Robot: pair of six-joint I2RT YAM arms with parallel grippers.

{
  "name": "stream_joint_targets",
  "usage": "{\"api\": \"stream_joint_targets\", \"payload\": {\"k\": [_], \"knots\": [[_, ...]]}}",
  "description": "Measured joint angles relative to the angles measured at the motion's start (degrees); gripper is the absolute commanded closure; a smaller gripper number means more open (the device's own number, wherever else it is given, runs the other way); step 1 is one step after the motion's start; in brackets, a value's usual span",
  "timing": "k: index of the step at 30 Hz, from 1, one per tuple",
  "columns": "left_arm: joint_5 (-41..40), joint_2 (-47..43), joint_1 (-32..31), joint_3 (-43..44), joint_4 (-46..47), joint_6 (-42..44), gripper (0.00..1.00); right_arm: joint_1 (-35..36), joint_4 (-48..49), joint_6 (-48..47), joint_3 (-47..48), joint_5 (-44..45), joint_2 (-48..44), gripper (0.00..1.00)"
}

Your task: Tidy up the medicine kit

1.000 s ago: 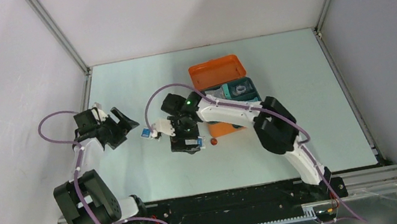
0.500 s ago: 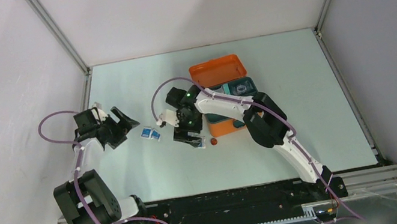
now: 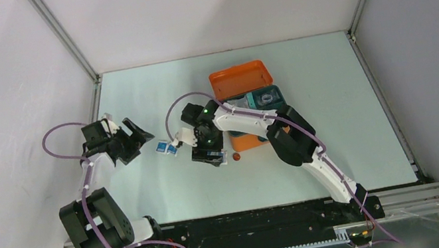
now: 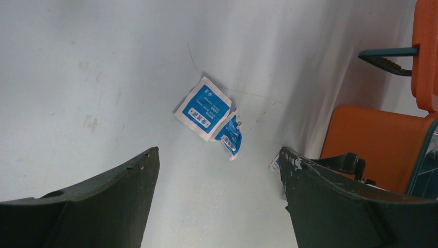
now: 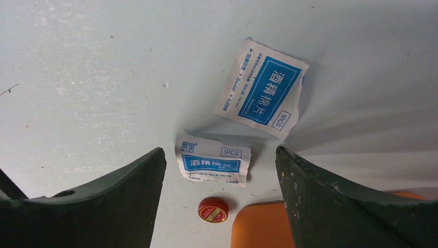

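Observation:
The medicine kit [image 3: 248,140], a bright orange box, stands with its lid [image 3: 240,79] raised at mid-table; its corner [image 5: 258,227] shows in the right wrist view, its left side in the left wrist view. My right gripper [image 3: 208,150] [image 5: 219,152] hangs open just left of the box, over a creased blue-white packet [image 5: 213,161]. A flat packet [image 5: 263,89] lies beyond it. A small red tin [image 5: 214,210] [image 3: 235,157] sits by the box corner. My left gripper [image 3: 137,135] [image 4: 219,151] is open and empty, short of two packets [image 4: 203,108] [image 3: 165,148].
A dark teal compartment tray [image 3: 264,99] sits in the box. The teal lid handle [image 4: 387,54] juts out from the lid. Another packet edge [image 4: 275,164] peeks from behind my left gripper's right finger. Grey enclosure walls rise at the left, back and right.
My right gripper has shifted a little right toward the box, and its jaws have narrowed slightly. The two packets to its left now lie uncovered. The left arm has stayed still.

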Motion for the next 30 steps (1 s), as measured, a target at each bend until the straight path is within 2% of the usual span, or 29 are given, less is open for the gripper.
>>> {"api": "stream_joint_targets", "payload": {"k": [3, 7, 15, 19, 24, 30], "knots": [[0.0, 0.0, 0.0, 0.0, 0.0, 0.0, 0.1, 0.9, 0.6, 0.1, -1.3, 2.1, -0.6, 0.24], [0.0, 0.0, 0.0, 0.0, 0.0, 0.0, 0.1, 2.5, 1.7, 0.1, -5.0, 5.7, -2.6, 0.42], [0.1, 0.0, 0.0, 0.0, 0.0, 0.0, 0.1, 4.8, 1.7, 0.3, -7.6, 9.5, -4.4, 0.54], [0.1, 0.0, 0.0, 0.0, 0.0, 0.0, 0.1, 5.7, 1.2, 0.3, -7.6, 11.2, -7.2, 0.57], [0.1, 0.0, 0.0, 0.0, 0.0, 0.0, 0.1, 6.0, 0.4, 0.1, -5.0, 13.1, -15.2, 0.57], [0.1, 0.0, 0.0, 0.0, 0.0, -0.1, 0.1, 3.4, 0.4, -0.5, -4.1, 16.4, -24.7, 0.57]]}}
